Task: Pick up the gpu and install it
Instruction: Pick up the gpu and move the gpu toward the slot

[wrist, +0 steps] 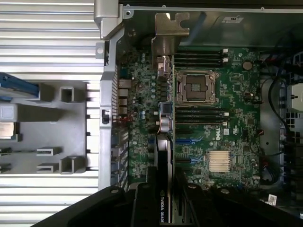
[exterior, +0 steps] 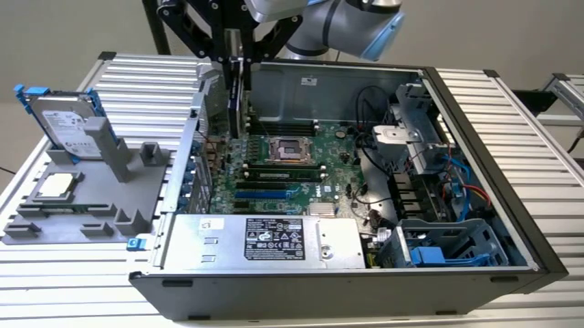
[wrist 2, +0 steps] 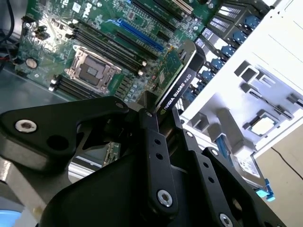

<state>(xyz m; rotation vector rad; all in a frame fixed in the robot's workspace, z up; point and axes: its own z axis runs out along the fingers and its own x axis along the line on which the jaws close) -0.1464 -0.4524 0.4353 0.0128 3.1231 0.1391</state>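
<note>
Gripper (wrist 2: 161, 111) clamped shut on the gpu (wrist 2: 176, 80), over the open computer case (exterior: 474, 102).
Fingers (wrist 2: 154, 142) pinch the card's upper edge from both faces. The arm reaches straight down. The card hangs edge-on below the fingers, green board and black cooler, with the motherboard (exterior: 292, 171) beneath; whether they touch is unclear.

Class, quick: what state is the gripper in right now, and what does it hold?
Gripper: shut on the gpu, held over the motherboard.

Bright, even light, perhaps from overhead; soft shadows inside the computer case (exterior: 273, 297).
</note>
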